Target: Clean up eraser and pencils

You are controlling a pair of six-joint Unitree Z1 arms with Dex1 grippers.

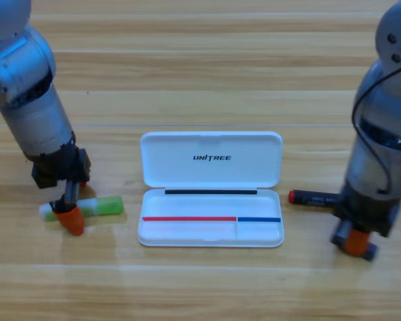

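Left gripper point(68, 212) down on the green pencil point(101, 206); jaws open. Right gripper point(355, 241) just in front of the black pencil point(313, 198), jaw state unreadable. Pencils look light, stiff, smooth: grip mid-barrel.

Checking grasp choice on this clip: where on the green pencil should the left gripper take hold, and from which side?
Probably mid-barrel, from straight above, jaws across its width. The green pencil lies flat on the table, lengthwise left to right, so the long sides are free. The left gripper is already down over its white end.
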